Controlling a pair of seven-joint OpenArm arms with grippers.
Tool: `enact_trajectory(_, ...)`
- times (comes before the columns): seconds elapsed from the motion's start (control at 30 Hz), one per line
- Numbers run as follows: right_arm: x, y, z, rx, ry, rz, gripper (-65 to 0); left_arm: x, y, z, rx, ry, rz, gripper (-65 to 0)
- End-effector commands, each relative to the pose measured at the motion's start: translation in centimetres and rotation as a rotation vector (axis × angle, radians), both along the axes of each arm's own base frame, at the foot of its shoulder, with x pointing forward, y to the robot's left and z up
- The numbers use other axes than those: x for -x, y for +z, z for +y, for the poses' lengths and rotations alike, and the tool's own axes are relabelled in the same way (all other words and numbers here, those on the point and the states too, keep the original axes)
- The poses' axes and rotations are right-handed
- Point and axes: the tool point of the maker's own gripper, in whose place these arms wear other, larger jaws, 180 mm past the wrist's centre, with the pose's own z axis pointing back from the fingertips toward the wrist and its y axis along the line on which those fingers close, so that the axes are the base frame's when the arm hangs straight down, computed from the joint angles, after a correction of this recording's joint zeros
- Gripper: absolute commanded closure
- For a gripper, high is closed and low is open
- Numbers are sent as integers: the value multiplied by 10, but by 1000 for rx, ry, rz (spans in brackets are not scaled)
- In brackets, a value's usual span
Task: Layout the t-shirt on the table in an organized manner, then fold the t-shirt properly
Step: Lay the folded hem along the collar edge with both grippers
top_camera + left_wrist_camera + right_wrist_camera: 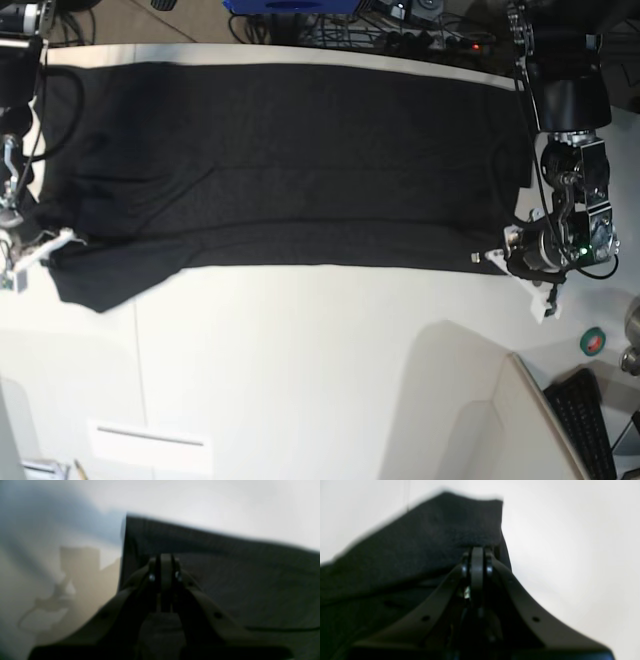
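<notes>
Left end effector [497,258]: clamped on the t-shirt [280,170] corner, at 3 o'clock.
Right end effector [62,240]: pinching the opposite corner, at 9 o'clock.
T-shirt: stretched flat across the tabletop [300,370], toward 12 o'clock.
Progress: layout looks nearly done; folding remains.

Keyboard [583,420], green tape roll [594,341], cables [400,35].

No legible text, label, brand, number or sign appears in any view; both wrist views are blurred, and the base view shows none.
</notes>
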Motion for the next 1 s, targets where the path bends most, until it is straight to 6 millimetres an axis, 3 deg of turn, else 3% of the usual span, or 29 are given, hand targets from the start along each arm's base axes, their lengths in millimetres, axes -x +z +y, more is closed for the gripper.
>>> enact_trajectory(0.0,-12,28,-21,33,-28,-79,0,-15,21,9,-26,2,-64,0)
enact_trajectory(0.17,16,33,-25,52,-31,-24,0,1,26,6,-48,-21,-58,0)
enact_trajectory(0.3,43,32,-25,63,-39,13,0,22,31,23,-59,38,-76,0)
enact_trajectory(0.43,65,31,-28,74,-51,31,0,45,25,24,-70,37,-31,0)
enact_trajectory(0.7,106,20,-7,69,-16,108,0,63,40,22,-115,6,-51,0)
enact_trajectory(0.87,123,22,7,67,3,114,0,85,33,39,-126,58,-17,0)
enact_trajectory(0.97,133,19,8,69,8,133,0,96,27,40,-127,58,9,0)
